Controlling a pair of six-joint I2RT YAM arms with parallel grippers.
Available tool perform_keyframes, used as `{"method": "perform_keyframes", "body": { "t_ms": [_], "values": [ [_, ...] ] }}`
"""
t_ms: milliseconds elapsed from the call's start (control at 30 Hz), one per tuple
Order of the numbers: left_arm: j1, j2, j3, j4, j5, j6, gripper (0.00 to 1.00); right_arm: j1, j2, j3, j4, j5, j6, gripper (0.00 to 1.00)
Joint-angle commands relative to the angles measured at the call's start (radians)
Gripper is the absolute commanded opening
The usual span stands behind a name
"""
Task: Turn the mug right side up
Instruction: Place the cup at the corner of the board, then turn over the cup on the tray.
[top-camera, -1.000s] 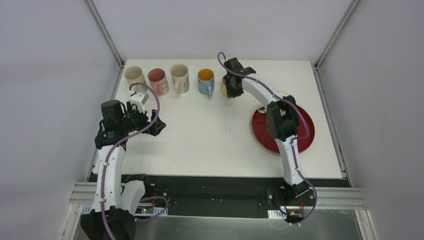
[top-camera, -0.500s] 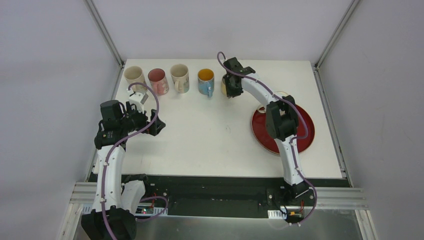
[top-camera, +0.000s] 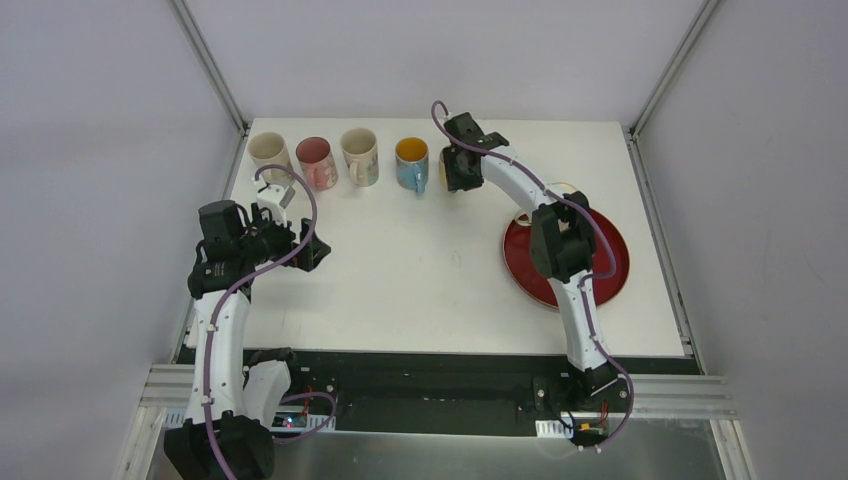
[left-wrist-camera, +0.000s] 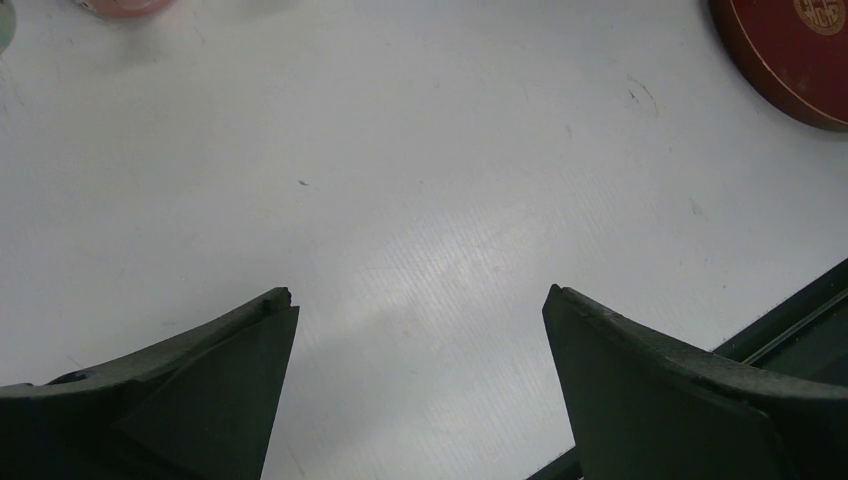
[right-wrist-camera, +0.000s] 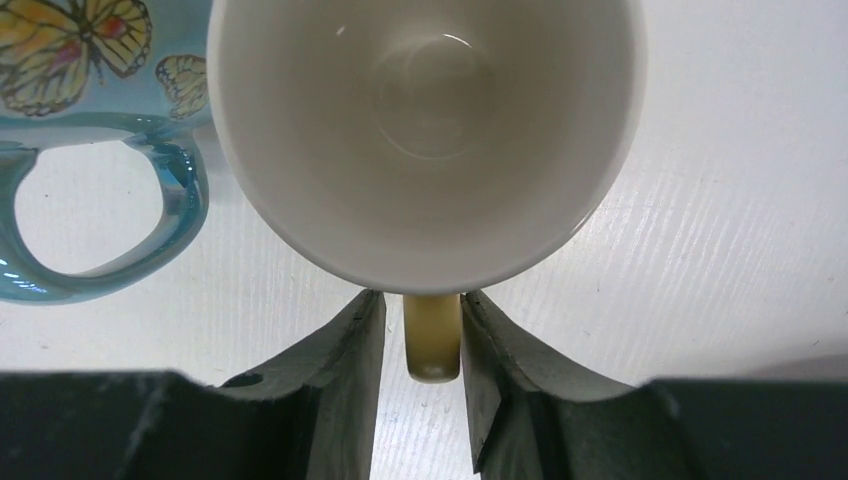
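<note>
Both fingers of the right gripper (right-wrist-camera: 422, 300) straddle the handle (right-wrist-camera: 432, 350) of the white mug (right-wrist-camera: 425, 130), mouth-up directly ahead beside the butterfly mug (right-wrist-camera: 90, 60), well apart from the spread left gripper (left-wrist-camera: 418, 293).

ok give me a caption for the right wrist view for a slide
Right gripper straddling the handle of an upright cream mug, a blue butterfly mug beside it

Right wrist view. You look down into a white mug (right-wrist-camera: 425, 140) standing mouth-up on the worktop (right-wrist-camera: 720, 200). Its handle (right-wrist-camera: 432, 340) lies between the end effector (right-wrist-camera: 424, 310) fingers, with a sliver of gap on one side. A blue butterfly mug (right-wrist-camera: 90, 60) stands just beside it.
</note>
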Motion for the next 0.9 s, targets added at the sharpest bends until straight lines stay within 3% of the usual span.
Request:
{"method": "perform_keyframes", "body": {
  "t_ms": [0, 433, 867],
  "values": [
    [0.009, -0.019, 0.0, 0.02, 0.039, -0.007, 1.0, 0.01, -0.041, 0.041, -0.007, 0.026, -0.003, 0.42],
    [0.012, -0.019, 0.015, 0.02, 0.096, -0.012, 1.0, 0.009, -0.199, -0.09, -0.002, -0.012, -0.042, 0.74],
    [-0.023, 0.116, 0.183, -0.003, 0.2, 0.001, 1.0, -0.028, -0.516, -0.4, -0.04, -0.273, -0.23, 0.8]
  ]
}}
